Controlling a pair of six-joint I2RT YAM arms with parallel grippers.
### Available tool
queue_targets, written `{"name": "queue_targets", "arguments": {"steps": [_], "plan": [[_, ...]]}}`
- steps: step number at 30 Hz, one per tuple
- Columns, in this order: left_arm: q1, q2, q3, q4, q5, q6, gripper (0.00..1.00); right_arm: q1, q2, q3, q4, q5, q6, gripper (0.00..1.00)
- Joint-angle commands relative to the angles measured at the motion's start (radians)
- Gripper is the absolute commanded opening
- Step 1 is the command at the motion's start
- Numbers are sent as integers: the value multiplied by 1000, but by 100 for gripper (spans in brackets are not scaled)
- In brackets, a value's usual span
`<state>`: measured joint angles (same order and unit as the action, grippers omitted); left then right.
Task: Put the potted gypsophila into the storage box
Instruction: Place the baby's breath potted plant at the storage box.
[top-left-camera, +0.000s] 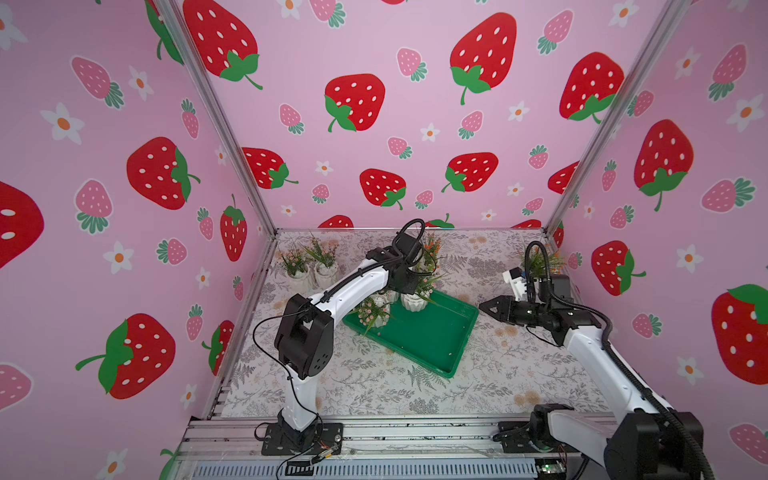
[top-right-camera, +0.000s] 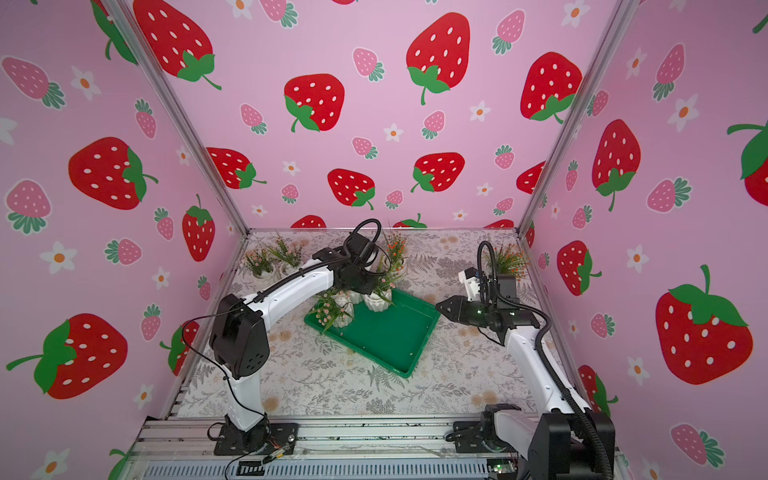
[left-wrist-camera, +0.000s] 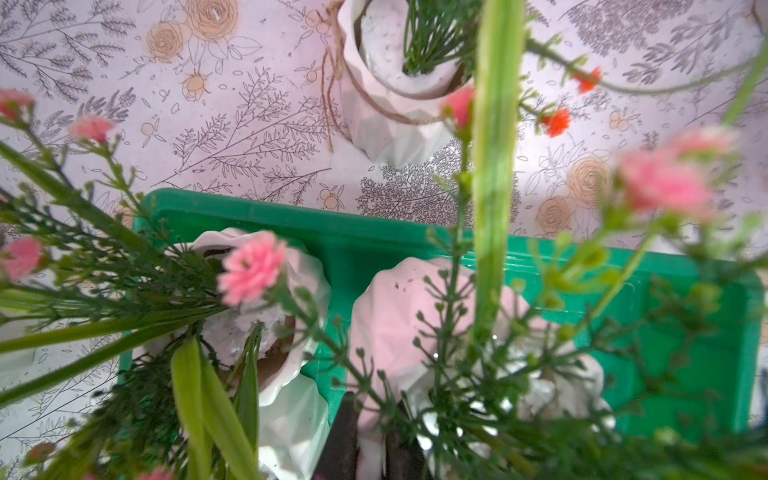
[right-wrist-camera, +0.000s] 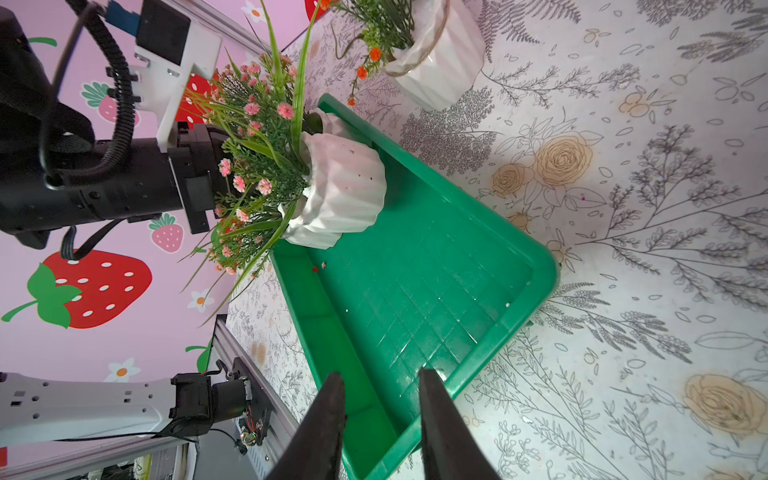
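Potted gypsophila: white ribbed pot, pink flowers

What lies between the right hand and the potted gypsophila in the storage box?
Only the storage box rim and bare, speck-dotted floor, from right hand to potted gypsophila; the right wrist view shows it.

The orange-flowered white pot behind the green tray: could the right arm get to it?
Probably yes. The white ribbed pot with orange flowers stands on bare floral mat beyond the green plastic tray, and the right fingers are open and empty. The left arm nearby may crowd it.
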<state>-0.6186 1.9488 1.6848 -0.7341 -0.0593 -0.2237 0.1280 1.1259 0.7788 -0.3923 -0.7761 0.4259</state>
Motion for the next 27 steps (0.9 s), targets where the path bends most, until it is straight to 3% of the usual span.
{"name": "queue_targets", "arguments": {"steps": [1,27], "plan": [[3,1,-5,58,10,4,0,-7,6,-7,23,-22,-1,33],[14,67,-31,101,-75,-1,0,-5,36,-5,45,-29,1,33]]}}
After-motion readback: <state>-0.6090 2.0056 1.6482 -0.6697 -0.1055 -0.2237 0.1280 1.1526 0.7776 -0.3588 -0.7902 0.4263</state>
